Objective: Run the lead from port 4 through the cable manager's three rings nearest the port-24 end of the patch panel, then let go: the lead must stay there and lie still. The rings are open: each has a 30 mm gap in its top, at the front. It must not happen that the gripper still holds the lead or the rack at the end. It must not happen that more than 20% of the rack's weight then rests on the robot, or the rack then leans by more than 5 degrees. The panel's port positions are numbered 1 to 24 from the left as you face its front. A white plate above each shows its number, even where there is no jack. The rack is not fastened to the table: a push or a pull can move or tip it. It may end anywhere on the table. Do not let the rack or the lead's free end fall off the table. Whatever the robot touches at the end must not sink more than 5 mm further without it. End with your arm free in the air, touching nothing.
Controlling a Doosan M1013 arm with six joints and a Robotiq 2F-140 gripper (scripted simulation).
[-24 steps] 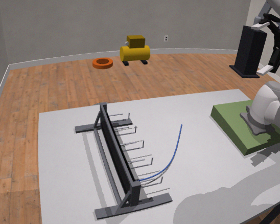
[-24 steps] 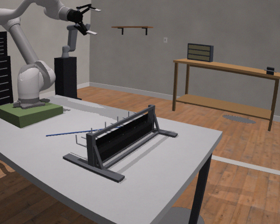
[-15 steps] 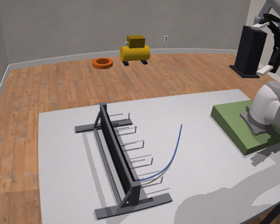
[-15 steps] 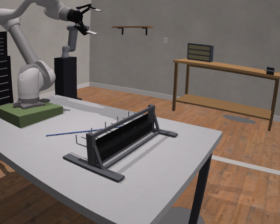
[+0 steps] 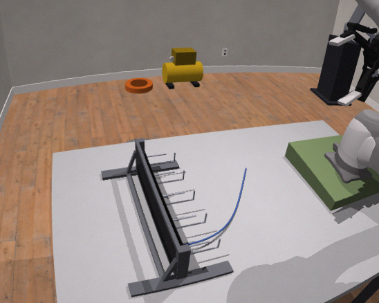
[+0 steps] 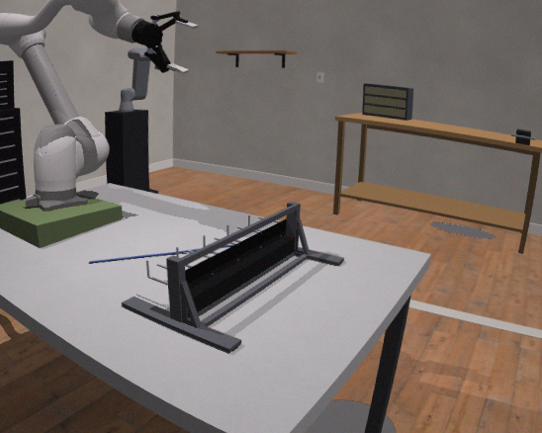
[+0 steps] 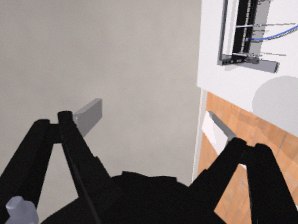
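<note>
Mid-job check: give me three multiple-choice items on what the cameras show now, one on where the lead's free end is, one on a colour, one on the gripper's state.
1. Where does the free end of the lead lie?
A. on the table top, out in front of the rack
B. on the floor
C. in the gripper

2. What colour is the base block under the arm?
A. orange
B. green
C. blue

3. How is the gripper now?
A. shut on the lead
B. shut on nothing
C. open, holding nothing, high above the table

Answers:
1. A: the blue lead curves from the rack out across the table toward the arm's base and ends there.
2. B: the block is green in the top and exterior views.
3. C: its fingers stand wide apart with only wall and floor between them.
</note>
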